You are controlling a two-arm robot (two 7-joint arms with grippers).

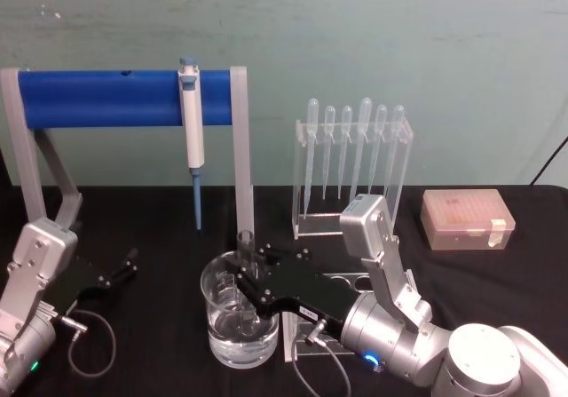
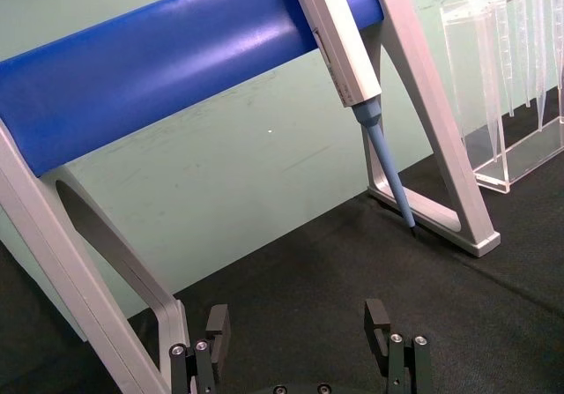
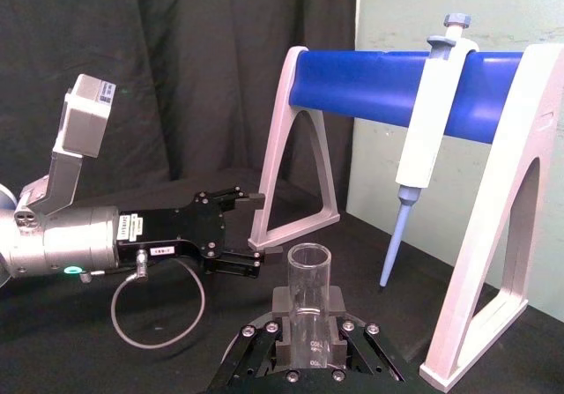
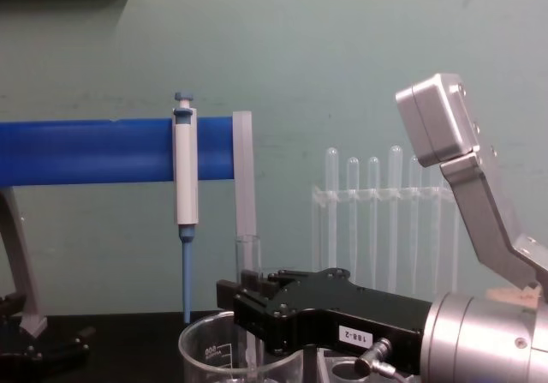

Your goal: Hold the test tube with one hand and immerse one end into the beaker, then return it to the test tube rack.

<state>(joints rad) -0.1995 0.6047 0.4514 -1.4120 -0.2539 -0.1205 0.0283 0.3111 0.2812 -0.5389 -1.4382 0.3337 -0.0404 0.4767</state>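
Observation:
The test tube (image 1: 246, 242) stands upright in my right gripper (image 1: 245, 277), which is shut on its middle. Its lower end reaches down inside the beaker (image 1: 217, 326), a wide clear glass with water in the bottom, near the table's front centre. In the right wrist view the test tube (image 3: 308, 279) rises between the black fingers (image 3: 280, 304), open rim up. The chest view shows the test tube (image 4: 247, 259) above the beaker (image 4: 204, 342) rim, with the right gripper (image 4: 250, 304) around it. My left gripper (image 1: 124, 265) is held open just above the table at the left, nothing between its fingers (image 2: 216, 330).
A blue bar stand (image 1: 98, 98) carries a blue-and-white pipettor (image 1: 191, 117) just behind the beaker. A clear rack of plastic pipettes (image 1: 353, 162) stands behind my right arm. A pink tip box (image 1: 466, 219) sits at the far right.

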